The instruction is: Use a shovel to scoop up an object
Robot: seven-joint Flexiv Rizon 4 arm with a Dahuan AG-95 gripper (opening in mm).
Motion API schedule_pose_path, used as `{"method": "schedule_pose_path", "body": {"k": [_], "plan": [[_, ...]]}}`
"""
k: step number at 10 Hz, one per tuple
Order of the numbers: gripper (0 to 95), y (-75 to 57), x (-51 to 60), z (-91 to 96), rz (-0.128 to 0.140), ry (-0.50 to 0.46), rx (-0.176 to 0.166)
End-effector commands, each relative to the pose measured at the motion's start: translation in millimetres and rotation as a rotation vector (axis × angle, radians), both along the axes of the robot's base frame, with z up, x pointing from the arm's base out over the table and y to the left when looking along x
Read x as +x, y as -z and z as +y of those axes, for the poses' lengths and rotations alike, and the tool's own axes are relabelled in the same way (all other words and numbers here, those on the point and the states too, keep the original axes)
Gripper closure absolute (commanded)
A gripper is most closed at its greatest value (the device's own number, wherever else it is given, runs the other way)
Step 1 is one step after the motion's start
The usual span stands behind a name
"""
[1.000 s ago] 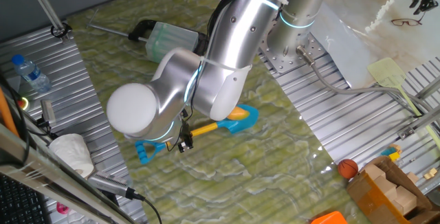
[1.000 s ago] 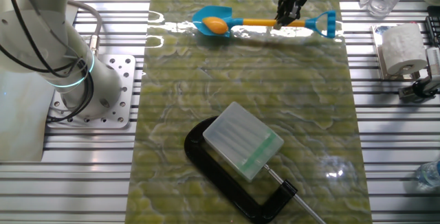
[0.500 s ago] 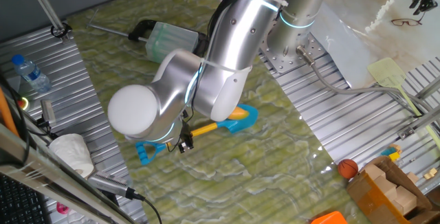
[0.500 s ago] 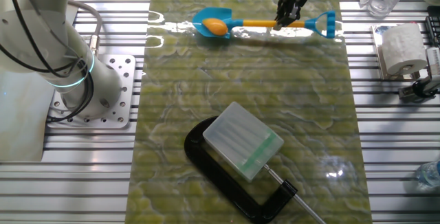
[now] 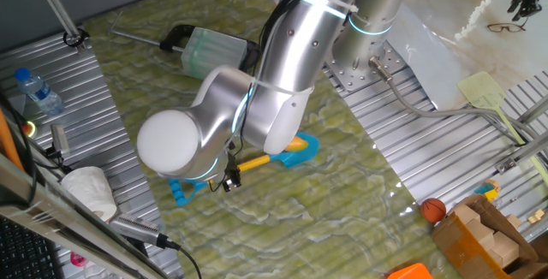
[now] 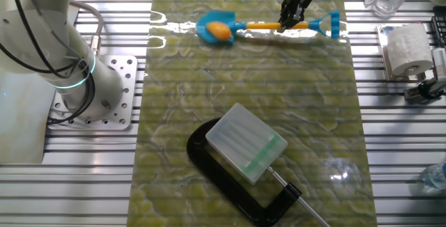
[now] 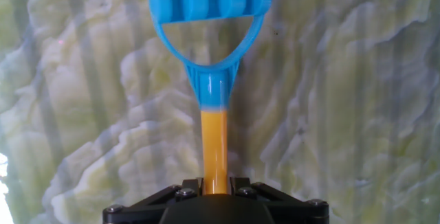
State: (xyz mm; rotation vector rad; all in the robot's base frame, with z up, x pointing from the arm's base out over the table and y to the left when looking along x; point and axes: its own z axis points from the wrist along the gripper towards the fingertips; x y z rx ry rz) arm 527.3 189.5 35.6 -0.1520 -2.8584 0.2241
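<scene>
- Arm [image 5: 282,82] bent low over the mat; gripper [image 6: 291,19] clamped on the shovel's [image 6: 261,26] yellow shaft
- Lemon [image 6: 218,29] carried on the blue blade
- Clamp [image 6: 237,185] and plastic box [image 6: 245,142] lie together

The arm hides part of the shovel's shaft.

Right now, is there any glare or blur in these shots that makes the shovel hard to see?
In the other fixed view, bright glare streaks lie on the mat beside the shovel, yet blade and object stay clear. In one fixed view, the arm hides much of the shaft; a glare spot sits lower right on the mat. In the hand view, the handle is sharp, with the gripper edge dark.
</scene>
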Motion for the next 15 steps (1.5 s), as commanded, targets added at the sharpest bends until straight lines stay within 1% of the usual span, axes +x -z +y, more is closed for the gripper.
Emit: {"method": "schedule_pose_path", "body": {"k": [1, 5, 7, 9, 10, 11, 12, 13, 14, 15], "plan": [[76.0, 0.4, 0.1, 0.4, 0.000, -0.003, 0.000], [76.0, 0.4, 0.1, 0.4, -0.007, -0.012, 0.001], [76.0, -1.4, 0.0, 0.4, -0.017, -0.017, 0.006], [76.0, -14.7, -1.2, 0.3, -0.038, -0.013, 0.029], [95.0, -21.1, -1.9, -0.6, -0.056, -0.010, 0.036], [95.0, -35.4, -3.6, -6.0, -0.073, 0.000, 0.087], [95.0, -44.9, -5.1, -13.2, -0.075, -0.023, 0.095], [95.0, -53.5, -7.0, -20.5, -0.070, -0.044, 0.105], [95.0, -59.2, -8.5, -25.4, -0.068, -0.055, 0.109], [95.0, -70.3, -12.3, -40.9, -0.073, -0.089, 0.118]]}}
